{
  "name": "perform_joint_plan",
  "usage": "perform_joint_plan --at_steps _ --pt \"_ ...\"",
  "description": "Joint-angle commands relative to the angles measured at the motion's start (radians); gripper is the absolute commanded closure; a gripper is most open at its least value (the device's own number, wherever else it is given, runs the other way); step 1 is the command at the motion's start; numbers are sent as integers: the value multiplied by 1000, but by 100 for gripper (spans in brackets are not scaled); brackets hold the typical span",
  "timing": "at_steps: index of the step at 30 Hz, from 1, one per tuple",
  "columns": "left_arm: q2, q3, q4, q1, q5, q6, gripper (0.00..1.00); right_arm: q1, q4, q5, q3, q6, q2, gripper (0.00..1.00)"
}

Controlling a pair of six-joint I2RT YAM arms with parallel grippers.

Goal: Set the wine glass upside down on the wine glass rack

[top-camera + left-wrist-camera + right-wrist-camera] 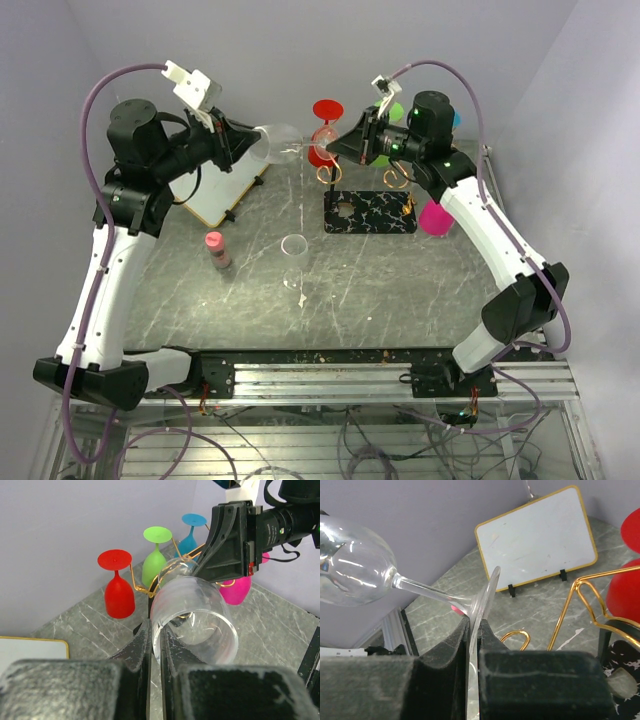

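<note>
The clear wine glass (283, 143) hangs on its side in the air between both grippers, left of the rack. My left gripper (255, 150) is shut on the rim of its bowl (195, 615), one finger inside and one outside. My right gripper (328, 143) is shut on the edge of its round foot (485, 595), with the stem and bowl (350, 565) pointing away. The wine glass rack (368, 212) has gold wire arms (572, 607) on a black white-veined base, just below and right of the foot.
Red (325, 130), green (155, 555), blue (192, 530) and pink (435, 215) glasses hang upside down on the rack. A white gold-edged board (225, 190) stands at back left. A pink-capped bottle (216, 250) and a clear glass (294, 246) stand mid-table.
</note>
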Motion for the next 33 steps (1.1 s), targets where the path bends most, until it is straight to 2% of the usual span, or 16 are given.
perform_joint_plan --at_steps 1,4,8,11,20,26,33 --pt "-32 -15 62 4 34 2 82 -17 -23 39 53 -92 -7 100" --pt "-43 -22 49 4 36 20 72 -52 -32 53 59 -108 -20 100" --pt "-58 -19 22 4 20 47 51 -97 -45 67 58 -140 -42 100" --pt "-71 -18 -2 4 -4 75 41 -131 -63 84 61 -187 -63 100" --pt "-95 -21 -56 4 -76 150 28 -151 -236 152 153 -546 -136 100" --pt "-95 -30 -57 4 -119 160 21 -151 -478 153 256 -874 -170 100" --pt "-88 -35 -54 4 -154 161 6 -149 -718 166 279 -1216 -209 100"
